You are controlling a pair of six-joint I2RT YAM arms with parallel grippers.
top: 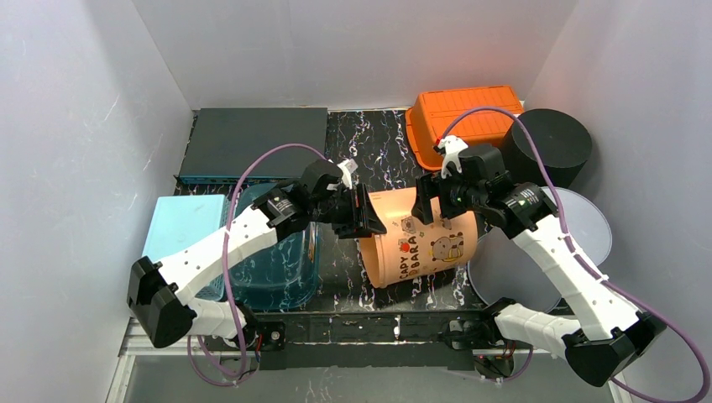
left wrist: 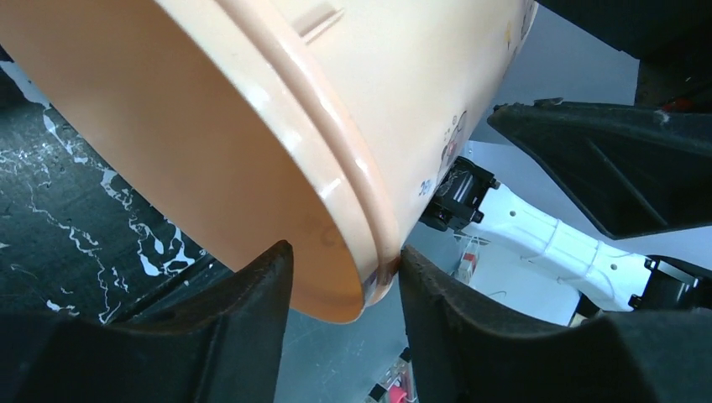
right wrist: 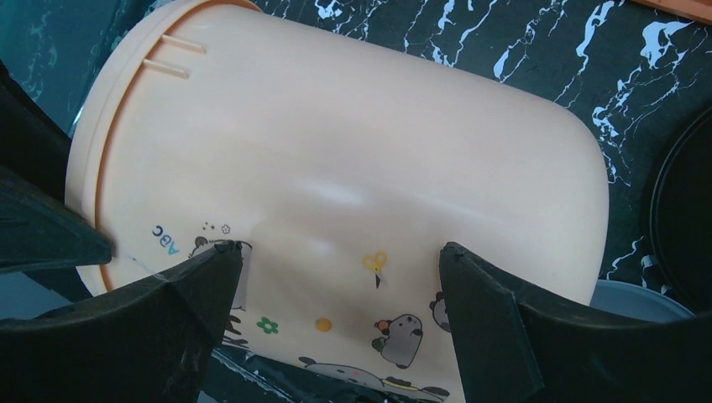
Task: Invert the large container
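Biggest thing here is the black marble table [top: 382,143], with a flat dark grey box [top: 252,143] at the back left and a see-through blue bin [top: 281,269] by a light blue lid [top: 180,222] on the left. On the right there's an orange bin [top: 466,113], a black round tub [top: 550,143] and a grey disc [top: 588,222]. The large peach container [top: 420,243] with the cartoon animals is mid-table between the two arms, tipped on its side, mouth toward the left arm and base toward the right. Can't tell if it's actually resting on the table. The left gripper [left wrist: 344,260] is partly open around the rim, one finger inside the mouth and one outside. The right gripper [right wrist: 340,260] has its jaws spread wide, tips against the printed side wall, not closed around anything.
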